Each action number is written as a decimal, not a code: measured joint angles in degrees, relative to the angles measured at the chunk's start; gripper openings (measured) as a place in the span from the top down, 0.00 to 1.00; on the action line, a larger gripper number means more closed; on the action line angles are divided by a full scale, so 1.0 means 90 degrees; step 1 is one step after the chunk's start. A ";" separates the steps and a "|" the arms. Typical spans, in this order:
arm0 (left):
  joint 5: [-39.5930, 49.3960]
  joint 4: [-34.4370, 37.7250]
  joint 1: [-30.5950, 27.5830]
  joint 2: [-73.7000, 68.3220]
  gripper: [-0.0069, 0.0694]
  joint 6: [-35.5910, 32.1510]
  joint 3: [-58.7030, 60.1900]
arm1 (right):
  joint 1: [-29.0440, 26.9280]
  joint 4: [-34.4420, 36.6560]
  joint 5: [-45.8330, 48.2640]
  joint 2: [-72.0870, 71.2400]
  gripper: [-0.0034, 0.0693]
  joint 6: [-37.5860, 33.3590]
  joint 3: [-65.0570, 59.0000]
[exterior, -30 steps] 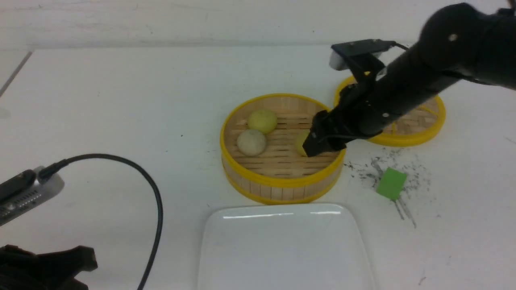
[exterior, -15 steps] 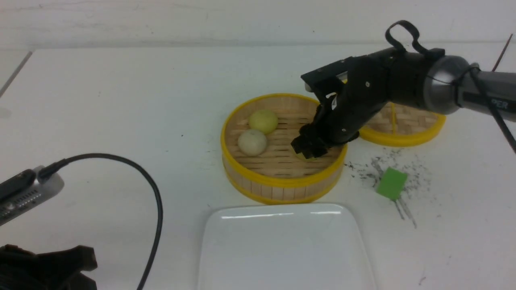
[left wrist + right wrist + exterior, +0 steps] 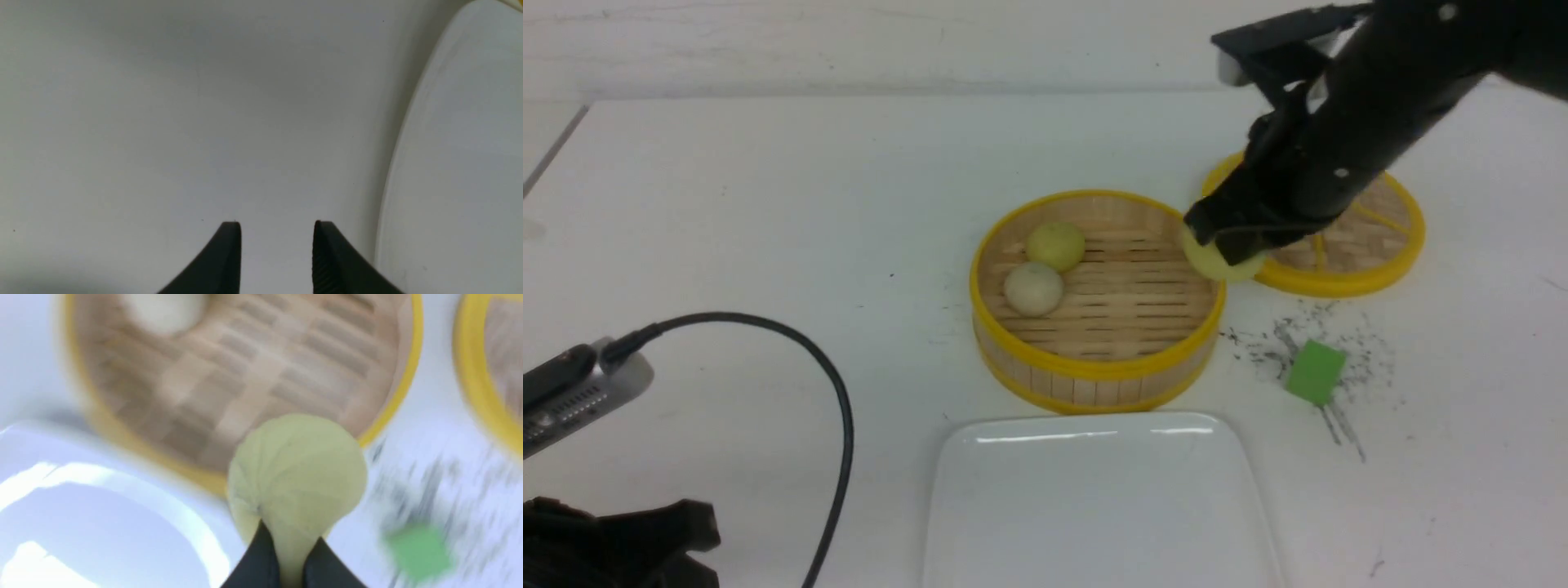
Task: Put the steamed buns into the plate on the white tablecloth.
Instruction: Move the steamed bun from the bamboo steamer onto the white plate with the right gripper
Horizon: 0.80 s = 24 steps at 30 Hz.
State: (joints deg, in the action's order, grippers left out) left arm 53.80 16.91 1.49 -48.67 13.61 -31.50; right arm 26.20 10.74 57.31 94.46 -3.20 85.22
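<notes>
My right gripper (image 3: pixel 1227 238) is shut on a pale yellow steamed bun (image 3: pixel 1223 266), holding it in the air over the right rim of the bamboo steamer (image 3: pixel 1094 369). In the right wrist view the bun (image 3: pixel 298 469) bulges out beyond the pinching gripper (image 3: pixel 290 543). Two more buns lie in the steamer's left half, one pale yellow (image 3: pixel 1055 245) and one beige-white (image 3: pixel 1033 288). The white plate (image 3: pixel 1094 506) sits on the white tablecloth (image 3: pixel 768 204) just in front of the steamer. My left gripper (image 3: pixel 278 228) is open over bare cloth beside the plate's rim (image 3: pixel 408 143).
The steamer lid (image 3: pixel 1372 253) lies flat behind and to the right of the steamer. A green cube (image 3: pixel 1315 371) rests among black scuffs right of the steamer. My left arm's wrist camera and its black cable (image 3: pixel 837 408) show at the front left.
My right gripper has shut on the bun inside the steamer and lifted it up and to the right, over the rim. The left gripper has opened partway.
</notes>
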 joint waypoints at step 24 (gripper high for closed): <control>-0.0323 -0.0102 0.0000 0.0000 0.53 -0.0021 -0.0006 | 0.1348 0.1975 -0.2744 -0.0184 0.29 -0.1303 -0.3890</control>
State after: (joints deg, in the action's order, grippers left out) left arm 50.90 15.99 1.49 -48.67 13.41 -31.56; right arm 38.33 28.51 32.61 92.81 -14.92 50.21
